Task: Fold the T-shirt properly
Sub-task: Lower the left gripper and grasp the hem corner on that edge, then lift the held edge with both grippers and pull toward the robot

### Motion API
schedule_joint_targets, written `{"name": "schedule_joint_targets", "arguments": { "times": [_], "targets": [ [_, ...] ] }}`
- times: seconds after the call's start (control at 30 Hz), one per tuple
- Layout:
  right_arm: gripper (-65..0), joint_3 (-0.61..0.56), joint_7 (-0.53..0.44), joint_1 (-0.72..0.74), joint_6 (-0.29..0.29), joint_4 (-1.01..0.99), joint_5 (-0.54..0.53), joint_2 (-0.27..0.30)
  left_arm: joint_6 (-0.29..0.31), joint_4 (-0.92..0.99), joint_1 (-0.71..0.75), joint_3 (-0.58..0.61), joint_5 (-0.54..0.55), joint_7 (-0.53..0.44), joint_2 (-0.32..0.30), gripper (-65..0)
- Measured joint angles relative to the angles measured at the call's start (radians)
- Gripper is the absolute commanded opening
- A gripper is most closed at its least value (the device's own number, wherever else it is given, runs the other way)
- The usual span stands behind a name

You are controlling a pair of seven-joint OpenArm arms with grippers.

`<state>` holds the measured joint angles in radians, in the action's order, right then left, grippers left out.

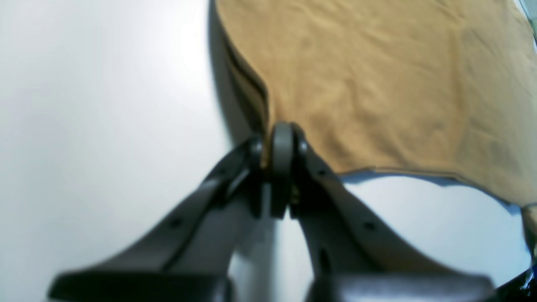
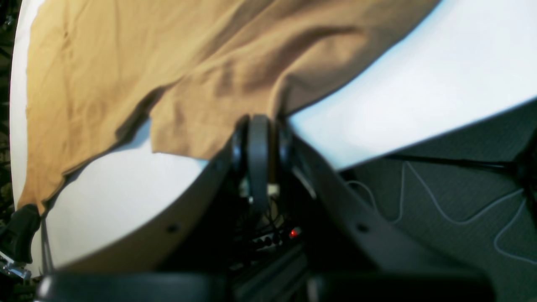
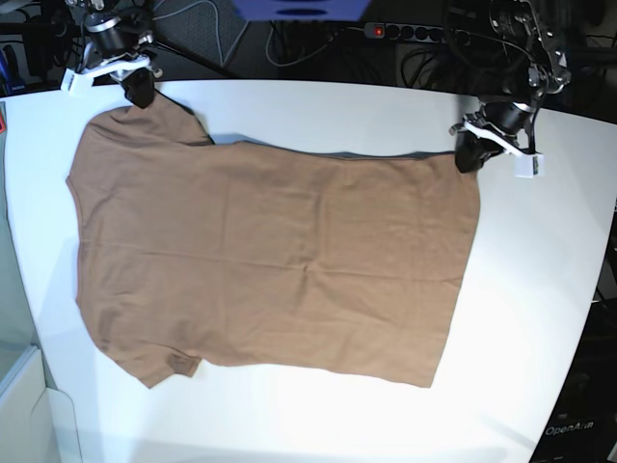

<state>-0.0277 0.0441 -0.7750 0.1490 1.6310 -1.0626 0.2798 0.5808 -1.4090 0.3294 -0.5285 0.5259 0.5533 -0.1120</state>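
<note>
Base view: plain tan-brown short-sleeved cotton T-shirt [image 3: 270,260] spread nearly flat on white round-edged tabletop [image 3: 540,318], collar end toward view's left, hem toward view's right. L gripper [image 3: 467,152], on view's right, sits at far hem corner; L wrist view shows its jaws pressed together w/ cloth corner pinched between them. R gripper [image 3: 141,93], on view's left, is at far sleeve/shoulder; R wrist view shows jaws likewise closed on a sleeve edge.

Risks (judgement): both pinches look shallow, near the very edge, so fabric could slip out when lifted. L grip may hold only the top layer, since a layer split shows beside the corner; shirt would then open rather than fold. Uneven lift betw. arms would skew the crease. Far sleeve lies close to table rim and could drag off.

Cloth appearance: no print, soft matte weave, light wrinkles across body, near sleeve w/ small turned-up fold at cuff, hem edge slightly wavy.
</note>
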Motion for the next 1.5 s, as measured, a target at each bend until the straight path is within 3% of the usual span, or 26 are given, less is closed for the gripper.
{"name": "schedule_joint_targets", "arguments": {
  "times": [0.13,0.43,0.9,1.13,1.5],
  "targets": [
    [-64.4,0.002,-0.003,0.002,0.0,0.001,0.062,0.0,0.003,-0.004,0.001,-0.01,-0.001,0.005,0.003,-62.4],
    [-64.4,0.001,-0.08,0.002,0.002,0.001,0.063,0.013,0.007,-0.005,0.011,-0.106,-0.005,0.02,0.0,-62.4],
    [-64.4,0.024,-0.1,0.005,0.003,0.073,0.062,0.05,-0.001,-0.018,0.019,-0.111,-0.011,0.021,0.002,-62.4],
    [-64.4,0.026,-0.1,0.025,0.002,0.117,0.063,0.058,-0.016,-0.119,0.023,-0.109,-0.051,0.072,0.051,-62.4],
    [-64.4,0.026,-0.097,0.077,-0.002,0.135,0.065,0.07,-0.028,-0.262,-0.018,-0.117,-0.053,0.24,0.067,-62.4]
  ]
}}
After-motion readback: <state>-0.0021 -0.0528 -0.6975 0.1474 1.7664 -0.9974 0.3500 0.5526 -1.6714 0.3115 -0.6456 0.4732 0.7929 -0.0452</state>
